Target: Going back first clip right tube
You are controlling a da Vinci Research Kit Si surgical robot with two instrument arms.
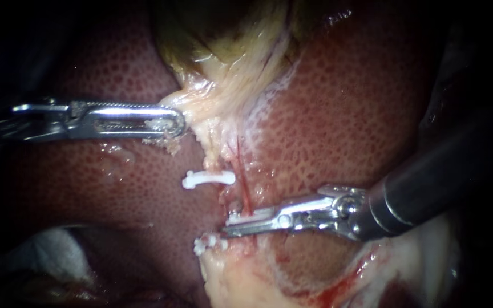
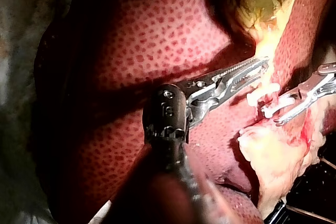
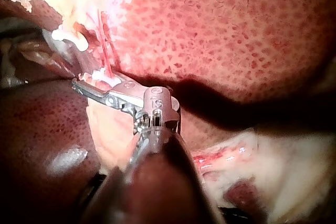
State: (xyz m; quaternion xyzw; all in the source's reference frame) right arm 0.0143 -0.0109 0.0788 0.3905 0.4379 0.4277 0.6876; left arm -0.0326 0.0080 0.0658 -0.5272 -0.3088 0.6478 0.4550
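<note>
Our right instrument [image 1: 226, 224] is reaching in across the liver [image 1: 343, 125] toward its lower edge, and its jaws are standing a little apart. Between them a white clip [image 1: 247, 217] is sitting on the right tube [image 1: 243, 188], the thin red one. We think the clip is on and the jaws are letting go, so the job now is to back out along the line of the shaft. Pulling sideways could tug the clip or tear the thin tube, so we are thinking slow and straight.

Our left instrument [image 1: 178, 122] is pinching the pale tissue [image 1: 201, 100] just under the gallbladder [image 1: 229, 34], its jaws pressed tight on it. It is holding that tissue out to the side, we think to stretch the tubes and show them.

Three more clips are showing. An upper clip [image 1: 207, 179] is lying just beside the red tube. Two lower clips are sitting close under the right instrument's tip.
</note>
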